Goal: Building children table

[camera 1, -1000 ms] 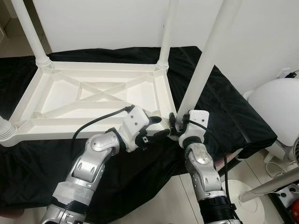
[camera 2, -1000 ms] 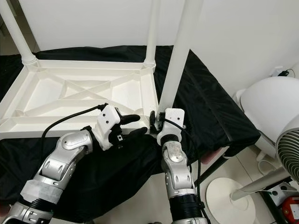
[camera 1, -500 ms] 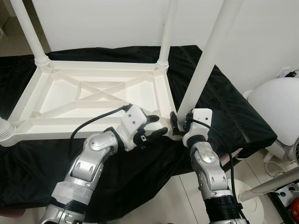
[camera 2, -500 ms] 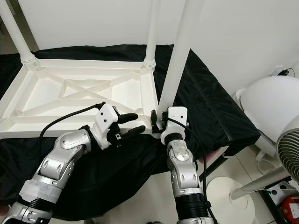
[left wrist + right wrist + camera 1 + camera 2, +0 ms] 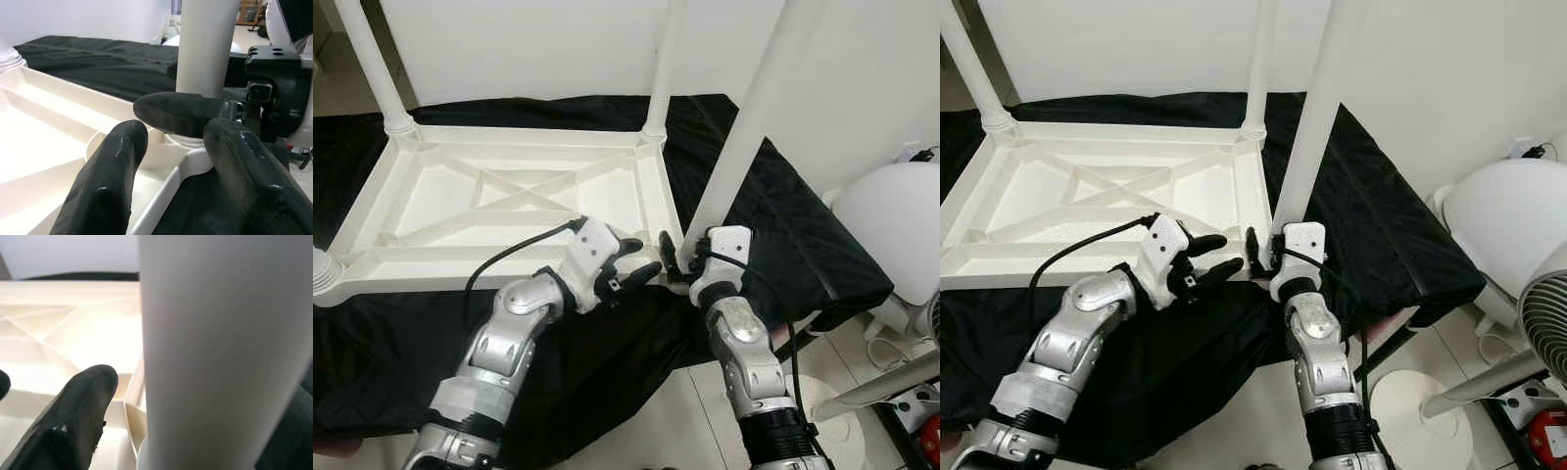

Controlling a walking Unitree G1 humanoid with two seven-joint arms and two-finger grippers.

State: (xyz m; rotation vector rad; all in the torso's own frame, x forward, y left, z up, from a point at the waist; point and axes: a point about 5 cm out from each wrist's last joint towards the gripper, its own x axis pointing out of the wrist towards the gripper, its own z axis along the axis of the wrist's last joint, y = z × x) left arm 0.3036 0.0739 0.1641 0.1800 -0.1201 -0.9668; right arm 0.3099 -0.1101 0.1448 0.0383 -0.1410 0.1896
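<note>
An upturned white plastic children's tabletop (image 5: pixel 509 196), ribbed with a cross brace on its underside, is lying on a surface draped in black cloth (image 5: pixel 773 225). Round white plastic legs are standing in three of its corner sockets: two at the far corners (image 5: pixel 374 69) (image 5: pixel 664 64) and a ribbed base showing at the near left corner (image 5: pixel 321 271) (its shaft is running out of frame). The fourth white leg (image 5: pixel 744 137) is rising from the near right corner socket (image 5: pixel 188 147), leaning slightly, so the build is looking close to finished; judging from the pictures, what is left is seating or tightening this last leg, and then turning the table upright.

The right pincer (image 5: pixel 674 262) is working at the foot of that fourth leg, with the tube sitting between its black fingers (image 5: pixel 78 416); one finger is standing clear of the tube, and the grip appears open around the leg just above the socket, though the second finger is hidden behind the tube. The left pincer (image 5: pixel 631 262) is hovering just beside the same corner, over the tabletop's near rim, its two fingers (image 5: pixel 107 176) spread apart and holding nothing, pointing toward the leg's base. A white pedestal fan (image 5: pixel 1518 255) is standing on the floor to the right.
</note>
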